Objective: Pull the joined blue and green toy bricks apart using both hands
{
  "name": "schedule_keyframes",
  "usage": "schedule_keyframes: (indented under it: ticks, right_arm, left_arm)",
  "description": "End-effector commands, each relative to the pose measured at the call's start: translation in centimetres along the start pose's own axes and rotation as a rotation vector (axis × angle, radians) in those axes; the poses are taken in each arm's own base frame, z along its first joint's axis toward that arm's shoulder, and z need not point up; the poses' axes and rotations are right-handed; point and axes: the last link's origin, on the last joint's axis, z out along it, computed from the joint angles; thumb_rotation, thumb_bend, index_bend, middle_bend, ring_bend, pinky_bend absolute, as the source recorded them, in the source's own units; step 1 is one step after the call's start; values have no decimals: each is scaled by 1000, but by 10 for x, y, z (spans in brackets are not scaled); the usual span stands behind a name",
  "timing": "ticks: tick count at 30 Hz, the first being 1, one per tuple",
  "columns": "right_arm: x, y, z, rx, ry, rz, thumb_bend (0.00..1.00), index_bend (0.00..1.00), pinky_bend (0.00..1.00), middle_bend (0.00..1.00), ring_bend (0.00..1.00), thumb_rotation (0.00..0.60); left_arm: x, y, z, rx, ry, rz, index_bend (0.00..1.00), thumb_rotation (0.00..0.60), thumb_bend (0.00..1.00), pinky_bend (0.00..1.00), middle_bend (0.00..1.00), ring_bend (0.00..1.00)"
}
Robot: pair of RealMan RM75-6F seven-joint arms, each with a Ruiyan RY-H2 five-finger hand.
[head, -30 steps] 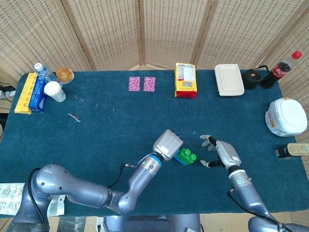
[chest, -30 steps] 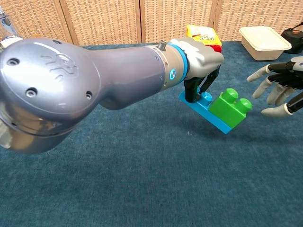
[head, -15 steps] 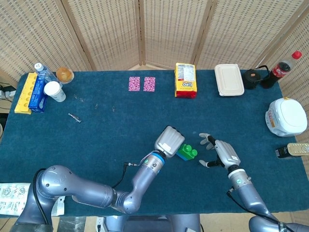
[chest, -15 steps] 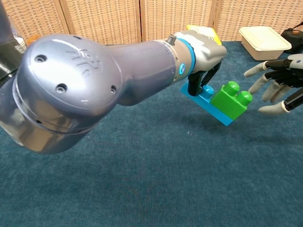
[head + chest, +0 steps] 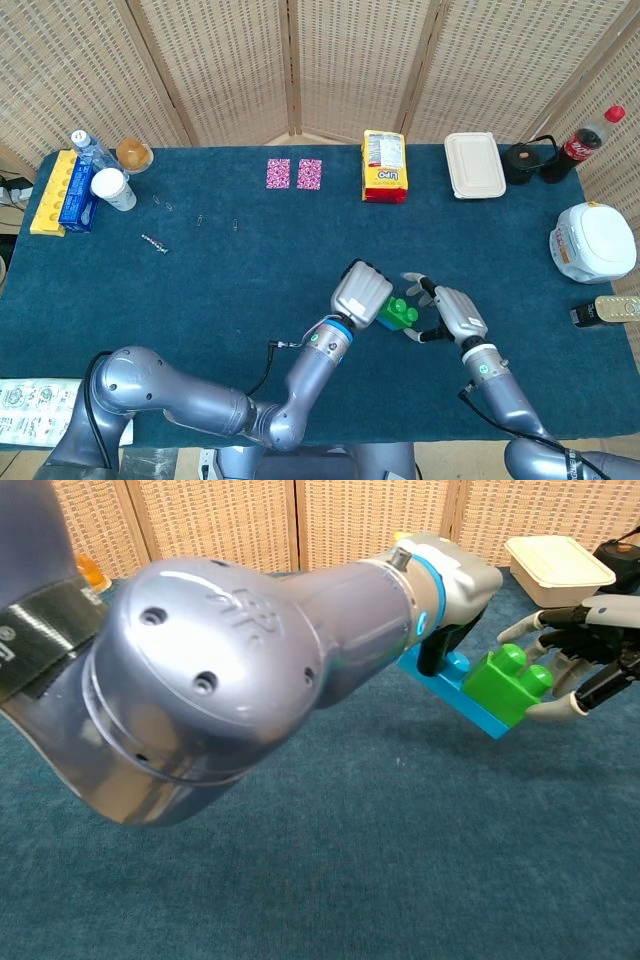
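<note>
My left hand (image 5: 362, 290) (image 5: 455, 590) holds the flat blue brick (image 5: 452, 688) by its near end, lifted off the table and tilted. The green brick (image 5: 399, 312) (image 5: 515, 683) is still stuck on the blue brick's outer end. My right hand (image 5: 447, 315) (image 5: 580, 650) is open, fingers spread around the green brick. Its fingertips lie right beside the green brick, above and below; whether they touch it I cannot tell.
A yellow snack bag (image 5: 384, 166), white lunch box (image 5: 474, 165), cola bottle (image 5: 585, 141) and white container (image 5: 594, 241) stand along the back and right of the blue table (image 5: 200, 290). Two pink cards (image 5: 294, 173) lie at the back middle. Boxes and cups (image 5: 85, 180) stand far left.
My left hand has carried the joined bricks to the right, toward my right hand. My right hand has come left, so its spread fingers now flank the green brick.
</note>
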Motion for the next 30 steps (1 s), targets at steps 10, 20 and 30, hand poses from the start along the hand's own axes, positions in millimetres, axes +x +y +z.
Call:
schedule_keyframes:
  ticks: [10,20,30]
  right_arm:
    - [1,-5,9,-11,16,3,272,287,358,435,503,600]
    - [-1,-5,13,-13,35,40,281,504,432,588,670,600]
    - [0,-4,15,-2,64,67,282,536,438,613,697,600]
  left_arm:
    - [5,11,0,0,5,14,731,600,469,551,561,488]
    - [1,9,-4,-17,10,32,732,600,469,551,561,488]
    - [-5,0,-7,-28,-8,50,732,600,468,551,561,488]
